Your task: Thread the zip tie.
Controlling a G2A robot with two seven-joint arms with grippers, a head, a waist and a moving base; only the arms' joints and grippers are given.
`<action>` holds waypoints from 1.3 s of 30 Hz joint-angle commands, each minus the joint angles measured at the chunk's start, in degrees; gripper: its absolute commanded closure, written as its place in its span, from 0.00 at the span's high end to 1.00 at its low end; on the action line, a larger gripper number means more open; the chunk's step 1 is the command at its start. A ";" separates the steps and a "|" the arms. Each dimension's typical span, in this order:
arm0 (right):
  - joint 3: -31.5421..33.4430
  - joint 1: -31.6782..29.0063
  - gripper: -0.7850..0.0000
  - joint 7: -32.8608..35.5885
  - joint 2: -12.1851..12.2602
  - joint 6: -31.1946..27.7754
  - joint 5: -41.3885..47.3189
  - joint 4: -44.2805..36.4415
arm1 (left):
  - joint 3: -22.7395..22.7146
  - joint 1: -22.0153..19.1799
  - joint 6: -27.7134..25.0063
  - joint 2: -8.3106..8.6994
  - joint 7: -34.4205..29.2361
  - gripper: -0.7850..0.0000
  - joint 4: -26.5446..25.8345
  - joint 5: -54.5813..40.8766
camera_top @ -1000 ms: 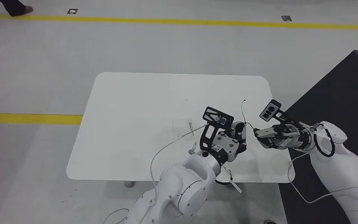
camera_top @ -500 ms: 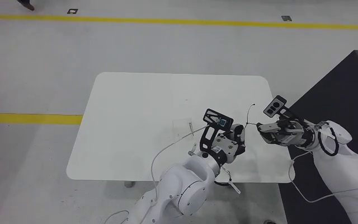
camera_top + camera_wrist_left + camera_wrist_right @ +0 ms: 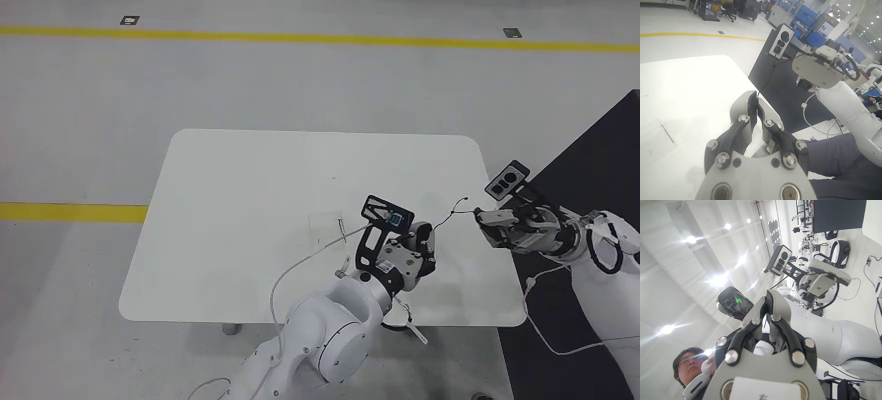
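- Since a second ago the right gripper has drawn back toward the table's right edge and a little farther from the robot, while the left gripper has kept its place over the front right part of the table.
- With that, the thin black plastic zip tie, which pointed away from the robot before, now slants between the two grippers (with a small kink close to the right one).
- Left gripper: its grey ribbed fingers are pressed together on one end of the zip tie, which leaves the fingertips and runs off toward the other arm.
- Right gripper: its fingers are also closed against each other, with a thin black strand caught between the pads.
- The zip tie is held by both grippers, with one end free, in the air above the right side of the rounded white rectangular table.
- A second thin dark strip lies flat on the table, well apart from both grippers.
- A black floor mat lies beside the table's right edge.
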 commanded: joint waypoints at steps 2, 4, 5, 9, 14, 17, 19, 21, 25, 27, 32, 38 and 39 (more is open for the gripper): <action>0.75 0.04 0.00 0.15 -0.02 0.07 0.21 0.22 | -0.33 0.25 -0.05 0.02 -0.04 0.00 -0.13 0.04; 1.27 0.14 0.00 0.17 -0.04 0.11 0.34 0.49 | -0.50 0.32 -0.07 0.01 -0.07 0.00 -0.24 0.13; 1.56 0.21 0.00 0.16 -0.05 0.05 0.41 0.61 | -0.56 0.37 -0.06 0.00 -0.06 0.00 -0.25 0.10; 2.41 0.35 0.00 0.41 -0.08 0.42 0.58 0.83 | -0.68 0.35 -0.10 -0.08 -0.15 0.00 -0.21 0.03; 2.85 0.21 0.00 0.28 -0.22 0.45 0.59 0.84 | -1.01 0.56 -0.35 -0.08 -0.45 0.00 -0.23 -0.01; 3.15 0.24 0.00 0.40 -0.29 0.49 0.65 0.97 | -1.21 0.54 -0.50 -0.09 -0.62 0.00 -0.13 0.05; 3.42 0.21 0.00 0.50 -0.31 0.44 0.42 1.06 | -1.26 0.62 -0.53 -0.11 -0.63 0.00 0.09 0.04; 3.78 0.14 0.00 0.76 -0.33 0.54 0.53 1.10 | -1.23 0.64 -0.49 -0.14 -0.67 0.00 0.23 0.13; 4.52 0.14 0.00 0.88 -0.38 0.60 0.75 1.01 | -1.13 0.52 -0.38 -0.23 -0.62 0.00 0.26 0.32; 4.74 0.10 0.00 0.90 -0.40 0.72 0.64 1.09 | -0.91 0.41 -0.30 -0.32 -0.50 0.00 0.43 0.30; 3.53 -0.20 0.00 0.79 -0.58 1.34 -1.29 0.40 | -0.73 0.20 0.10 -0.50 -0.37 0.00 0.75 0.32; 1.42 -0.18 0.21 -0.35 -0.89 2.80 -3.37 0.47 | -1.15 0.31 0.10 -0.53 -0.53 0.00 -0.24 0.60; 1.25 -0.09 1.00 -0.78 -0.94 2.98 -3.55 0.62 | -1.29 0.41 0.23 -0.52 -0.52 0.00 -0.49 0.69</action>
